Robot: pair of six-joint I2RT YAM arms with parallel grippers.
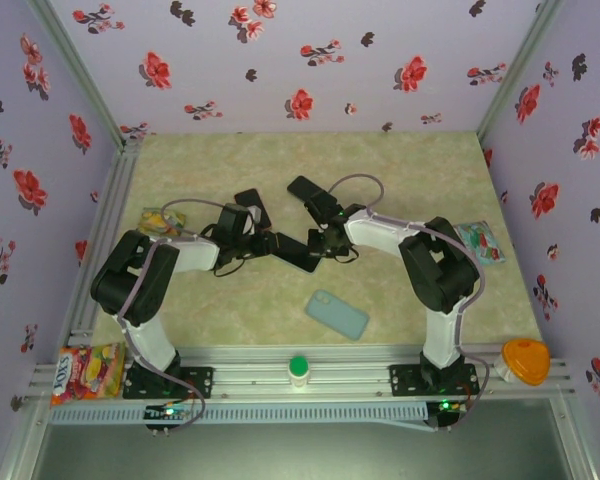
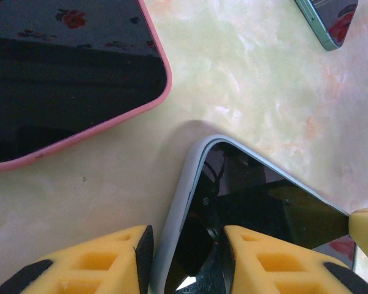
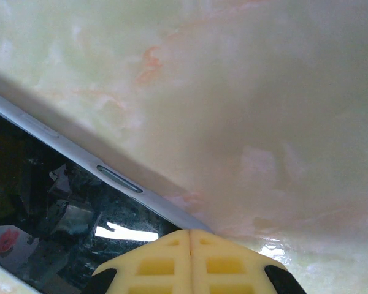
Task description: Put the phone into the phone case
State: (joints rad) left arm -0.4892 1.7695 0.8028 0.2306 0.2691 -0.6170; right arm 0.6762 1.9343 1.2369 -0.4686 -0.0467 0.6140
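The phone [image 1: 298,252] is a black slab with a silver rim, lying mid-table between both arms. My left gripper [image 1: 275,243] is part open around its near corner. In the left wrist view, one pad sits outside the rim and the other on the screen of the phone [image 2: 276,202], with the left gripper [image 2: 187,245] straddling the edge. My right gripper [image 1: 325,243] is at the phone's other end. Its fingers are pressed together with nothing between them, so the right gripper [image 3: 190,236] rests against the edge of the phone [image 3: 49,202]. The light blue phone case [image 1: 337,314] lies apart, nearer the arm bases.
A pink-cased phone [image 2: 67,73] and another dark phone [image 2: 328,18] lie just beyond the silver-rimmed one. Snack packets [image 1: 162,220] [image 1: 480,242] sit near the side walls. A green-capped item [image 1: 298,368] and an orange object [image 1: 525,360] rest on the front rail.
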